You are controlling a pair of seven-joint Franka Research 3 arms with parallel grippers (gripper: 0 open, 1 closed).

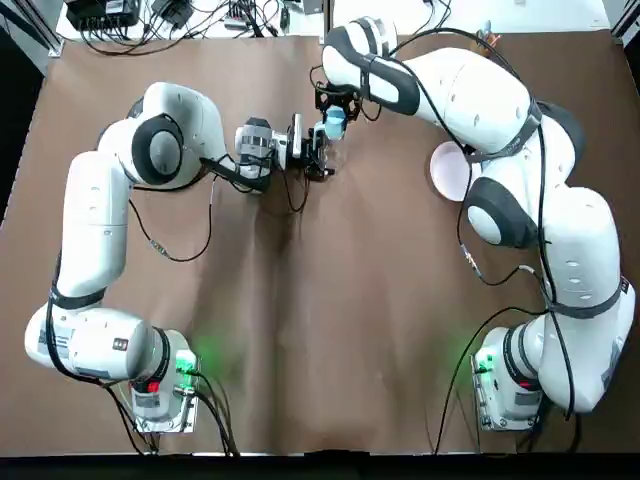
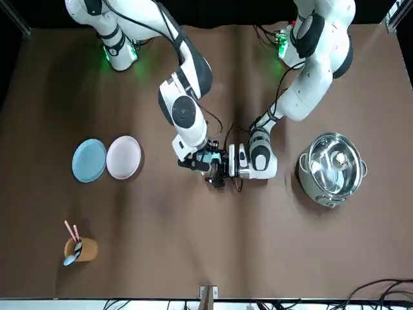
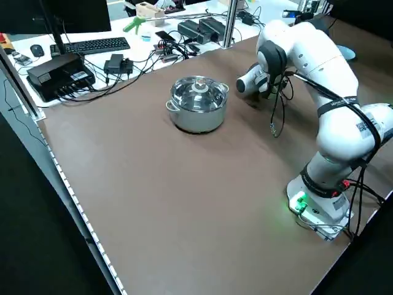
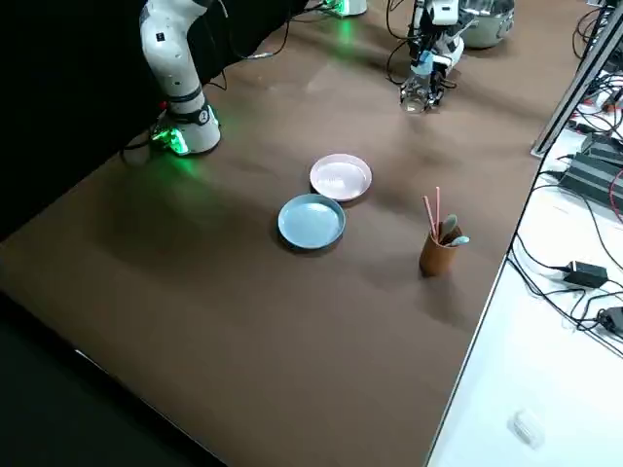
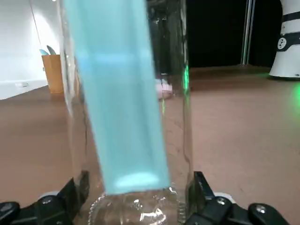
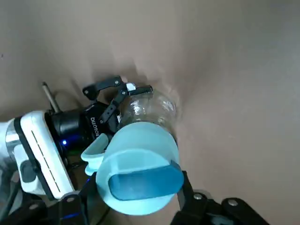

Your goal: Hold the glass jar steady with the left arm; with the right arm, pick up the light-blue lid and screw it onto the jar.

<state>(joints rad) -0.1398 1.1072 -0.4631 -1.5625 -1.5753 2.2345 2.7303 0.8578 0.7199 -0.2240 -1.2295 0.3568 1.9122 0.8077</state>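
At the far side of the counter, toward 12 o'clock from its centre in the top view, my left gripper is clamped around the glass jar. The jar stands upright on the brown surface with one finger on each side of the glass. My right gripper is closed on the light-blue lid, holding it by the rim just above and beside the jar's mouth, at about 12 o'clock from the jar overhead. I judge the lid not yet seated on the threads. In the left wrist view the lid looks tilted rather than level, and that is the main hazard: brought down at an angle, it could cross-thread or jam. A sideways shove on landing could also tip the jar or slide it in my left grasp, and turning the lid may spin the jar if that hold is too light. My two grippers sit very close together, so a careless twist risks knocking finger against finger.
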